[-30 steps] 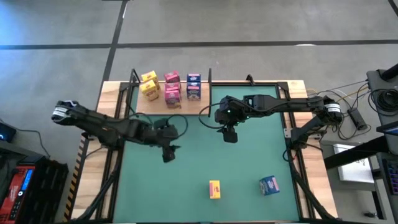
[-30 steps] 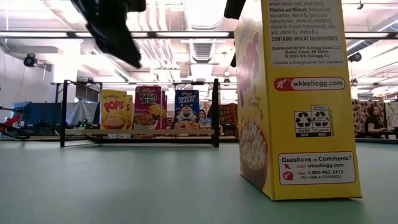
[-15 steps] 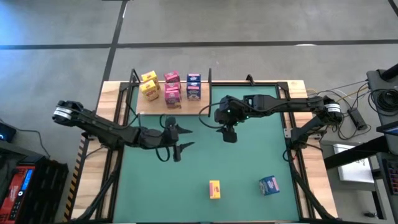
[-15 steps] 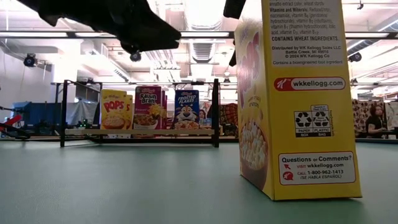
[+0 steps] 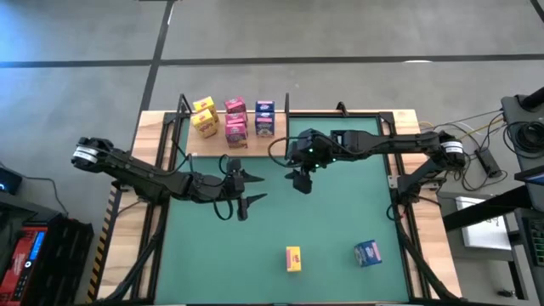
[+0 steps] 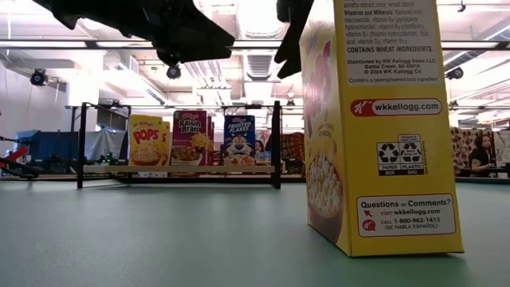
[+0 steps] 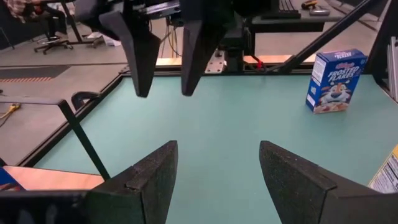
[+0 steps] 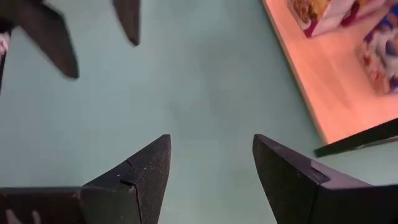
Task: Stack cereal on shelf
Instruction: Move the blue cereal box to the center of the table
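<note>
From above, measured from the shelf: seven cereal boxes stand on it, left gripper and right gripper hover just before it, fingers spread and empty; the yellow box lies well beyond, long axis toward the shelf, nearer the left gripper, the blue box beside it. At table level, the yellow box stands upright, far from the shelf. Left wrist: blue box upright ahead.

Green table mat; grey concrete floor; seated person far behind the table
</note>
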Robot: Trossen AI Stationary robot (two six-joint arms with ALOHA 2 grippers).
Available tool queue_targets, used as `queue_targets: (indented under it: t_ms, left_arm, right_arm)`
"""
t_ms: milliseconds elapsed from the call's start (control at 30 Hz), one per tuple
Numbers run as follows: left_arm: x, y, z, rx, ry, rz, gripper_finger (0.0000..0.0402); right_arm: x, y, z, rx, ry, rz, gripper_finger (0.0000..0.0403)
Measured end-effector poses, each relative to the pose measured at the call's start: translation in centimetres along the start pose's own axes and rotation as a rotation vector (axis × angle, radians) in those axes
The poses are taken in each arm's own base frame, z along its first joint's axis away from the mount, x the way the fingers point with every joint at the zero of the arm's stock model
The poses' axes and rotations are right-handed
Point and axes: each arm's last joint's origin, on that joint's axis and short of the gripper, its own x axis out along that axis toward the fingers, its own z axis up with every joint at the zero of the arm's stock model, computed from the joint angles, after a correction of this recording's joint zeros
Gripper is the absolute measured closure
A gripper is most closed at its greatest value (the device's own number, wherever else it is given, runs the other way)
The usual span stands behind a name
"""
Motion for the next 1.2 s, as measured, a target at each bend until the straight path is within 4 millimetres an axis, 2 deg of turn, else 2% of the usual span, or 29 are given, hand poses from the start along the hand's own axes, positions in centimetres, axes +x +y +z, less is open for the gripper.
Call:
queue_targets:
  t_ms: [300, 400, 467, 567, 733, 867, 1033, 1200]
  left_arm:
    - [0.0, 0.0, 0.4, 0.016, -0.016, 0.000, 0.0192]
    - [0.0, 0.0, 0.6, 0.027, -0.023, 0.000, 0.0192]
    - [0.0, 0.0, 0.6, 0.038, -0.021, 0.000, 0.0192]
    - [0.0, 0.0, 0.6, 0.043, -0.020, 0.000, 0.0192]
    - [0.0, 0.0, 0.5, 0.057, -0.014, 0.000, 0.0192]
    - [0.0, 0.0, 0.5, 0.048, -0.007, 0.000, 0.0192]
    - [0.0, 0.0, 0.4, 0.041, 0.003, 0.000, 0.0192]
    - [0.0, 0.0, 0.4, 0.027, 0.003, 0.000, 0.0192]
  right_arm:
    - [1.6, -0.3, -0.7, 0.198, 0.068, -0.039, 0.0186]
    - [1.3, -0.3, -1.1, 0.345, 0.161, 0.009, 0.0186]
    - [0.4, -0.2, -1.6, 0.395, 0.270, 0.012, 0.0188]
    - [-1.5, 0.3, -2.9, 0.432, 0.421, -0.088, 0.0193]
    - [-4.2, 2.3, -5.5, 0.513, 0.567, -0.241, 0.0204]
    - [-6.6, 4.8, -7.1, 0.585, 0.582, -0.294, 0.0211]
    - [-9.8, 7.5, -9.6, 0.712, 0.490, -0.338, 0.0215]
    - [-11.3, 9.6, -12.5, 0.887, 0.450, -0.368, 0.0216]
